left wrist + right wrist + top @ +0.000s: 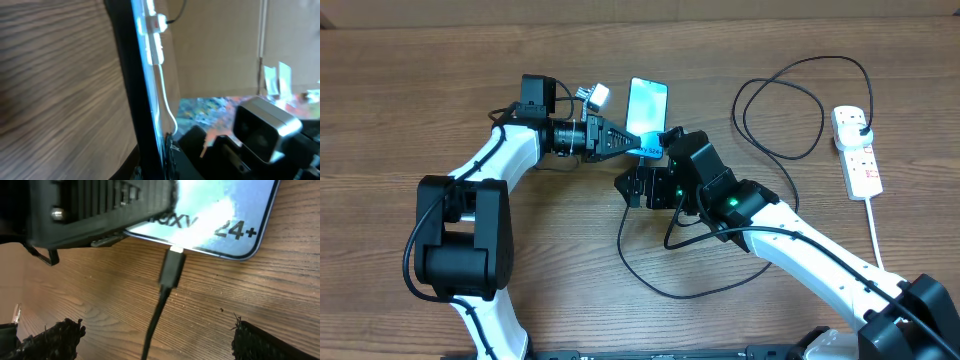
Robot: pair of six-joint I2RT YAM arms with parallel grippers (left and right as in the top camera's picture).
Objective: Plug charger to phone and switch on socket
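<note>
A: Surface & backdrop?
B: A wood-grain table (440, 60) is seen from overhead. A plain tan wall is seen behind it in the left wrist view.
A: Phone pos.?
B: The phone (647, 100) is found near the table's centre, screen lit pale blue. Its lower edge is clamped by the left gripper (632, 146), fingers closed onto it.
A: Charger?
B: The charger (157, 311) is laid in loose loops betw. phone & socket. In the right wrist view its connector tip (174, 262) is seen pushed into the phone's bottom edge, next to the "24+" text.
A: R gripper?
B: The right gripper (645, 186) is held just below the phone, jaws spread wide. Nothing is gripped; the cable is seen running betw. the fingertips (55, 340) w/o contact.
A: Socket?
B: The socket (858, 155) is placed at the far right, well apart from both grippers. A white plug with a black cable is seated at its far end, and a white cord (876, 225) is trailed toward the near edge. Switch state can't be told.
</note>
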